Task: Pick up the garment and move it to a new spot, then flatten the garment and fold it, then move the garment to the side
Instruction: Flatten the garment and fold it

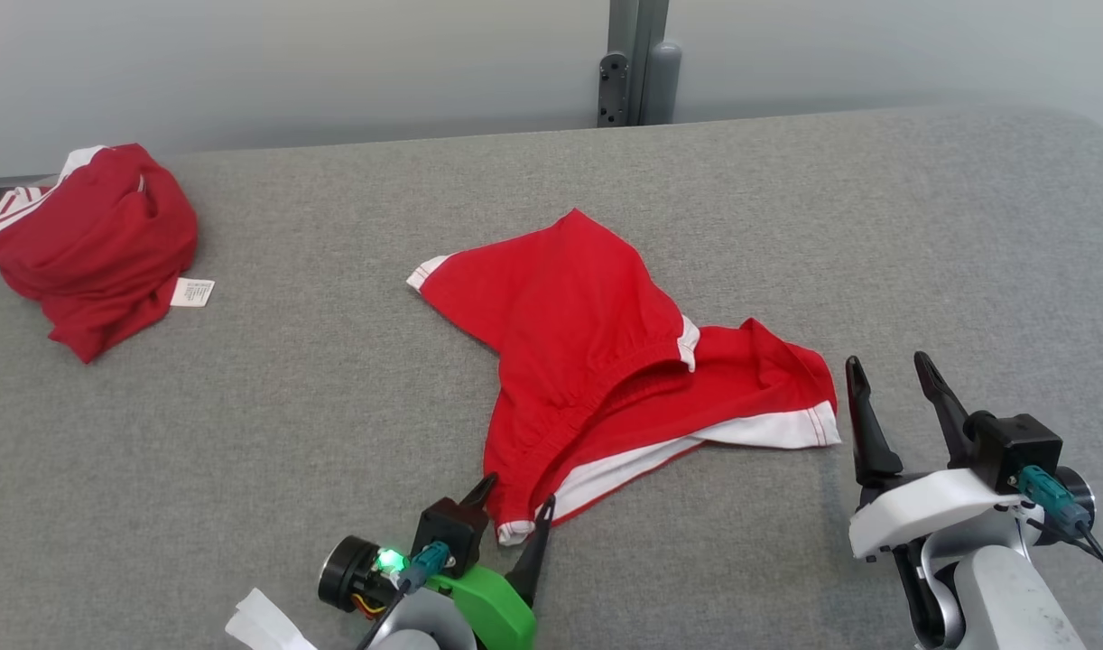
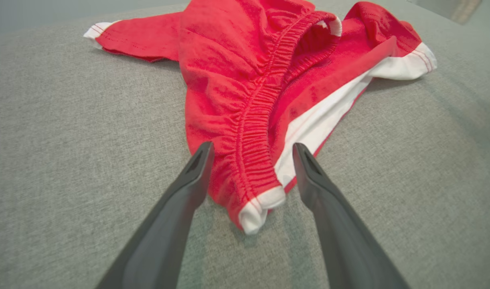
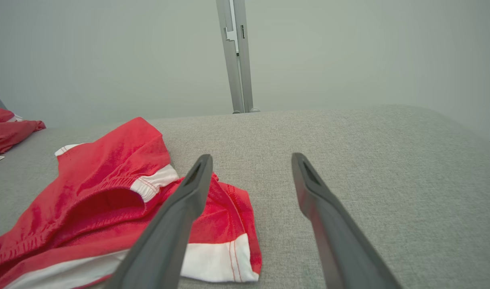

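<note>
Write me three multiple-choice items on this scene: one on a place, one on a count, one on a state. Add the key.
1. Where does the crumpled red garment lie in the head view?
A. Far left of the grey table
B. Far right
C. Centre, at the near edge

2. How many red garments lie on the grey table?
A. One
B. Two
C. Three

3. What state is the left pincer in?
A. Shut on cloth
B. Open, straddling the red shorts' near corner
C. Open, far from any cloth

Key: 1 A, it sits by the far left edge; 2 B, the crumpled one plus the spread shorts; 3 B, the left wrist view shows its fingers apart either side of the waistband end.
</note>
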